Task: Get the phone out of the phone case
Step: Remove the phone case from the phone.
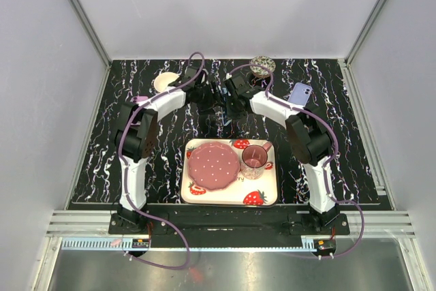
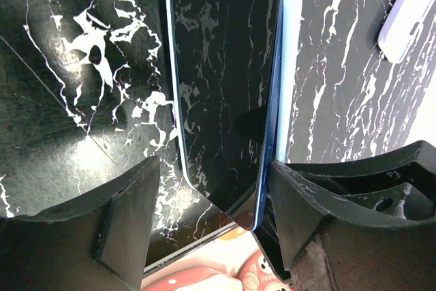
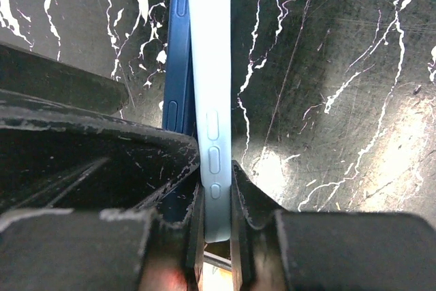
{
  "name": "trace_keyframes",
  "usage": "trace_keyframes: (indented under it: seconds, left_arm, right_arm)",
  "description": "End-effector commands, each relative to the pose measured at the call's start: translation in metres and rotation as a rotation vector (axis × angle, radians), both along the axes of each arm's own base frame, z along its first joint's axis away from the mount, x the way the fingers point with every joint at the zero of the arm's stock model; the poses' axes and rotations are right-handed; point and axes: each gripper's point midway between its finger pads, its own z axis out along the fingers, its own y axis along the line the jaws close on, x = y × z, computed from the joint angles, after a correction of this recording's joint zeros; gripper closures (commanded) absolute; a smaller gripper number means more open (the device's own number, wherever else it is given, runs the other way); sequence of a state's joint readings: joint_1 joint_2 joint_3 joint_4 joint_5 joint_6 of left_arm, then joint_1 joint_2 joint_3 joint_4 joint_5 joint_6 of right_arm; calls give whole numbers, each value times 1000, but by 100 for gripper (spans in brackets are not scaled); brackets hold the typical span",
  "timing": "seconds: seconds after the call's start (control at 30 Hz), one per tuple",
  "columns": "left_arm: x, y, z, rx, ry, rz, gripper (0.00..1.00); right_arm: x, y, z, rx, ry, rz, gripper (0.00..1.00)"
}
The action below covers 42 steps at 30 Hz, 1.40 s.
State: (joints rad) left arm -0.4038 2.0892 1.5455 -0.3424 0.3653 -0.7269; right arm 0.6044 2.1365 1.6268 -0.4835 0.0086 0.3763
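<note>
**Phone and case: partly parted, removal unfinished**

Phone case (image 3: 211,66): held above the table (image 1: 109,134), one rim pinched shut in our right gripper (image 3: 216,202).
Phone (image 2: 218,86): one long edge appears lifted from the shell, the rest still seated.
Left gripper (image 2: 212,175): fingers spread either side, not clamping.
Left to do, we judge: the full pull-out.

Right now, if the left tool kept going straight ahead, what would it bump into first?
The phone. Its dark screen sits right between the open fingers of the left tool, inside the light blue phone case. Depth is unclear, so I cannot tell how soon.
</note>
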Motion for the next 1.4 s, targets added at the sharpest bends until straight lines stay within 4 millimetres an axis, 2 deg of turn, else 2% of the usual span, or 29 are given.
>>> trace_keyframes:
  seconds: [0.0,0.03,0.07,0.17,0.4,0.77,0.9,1.03,1.23,1.37]
  left_arm:
    - [9,-3,-19,148,-51,-16,34]
    - [17,1,-17,196,-75,2,35]
    - [10,7,-31,247,-30,-12,36]
    - [9,14,-39,308,-10,1,42]
    - [7,34,-41,500,-37,34,55]
    - [-5,54,-58,592,-3,35,61]
    - [-5,50,-62,578,7,24,62]
    - [-6,34,-62,492,9,9,64]
    - [-9,15,-29,340,-57,1,77]
    - [-12,9,-6,280,-89,0,93]
  right_arm:
    - [-62,11,-17,-48,188,116,100]
    - [-61,12,-12,-45,179,118,100]
    - [-60,12,-10,-44,175,119,100]
    - [-58,14,-1,-40,156,121,100]
    - [-57,18,12,-14,141,122,100]
    - [-58,24,24,39,131,128,100]
    - [-59,25,23,44,135,126,100]
    - [-59,25,24,46,133,119,100]
    - [-59,18,17,17,135,100,100]
    - [-60,14,12,7,144,86,100]
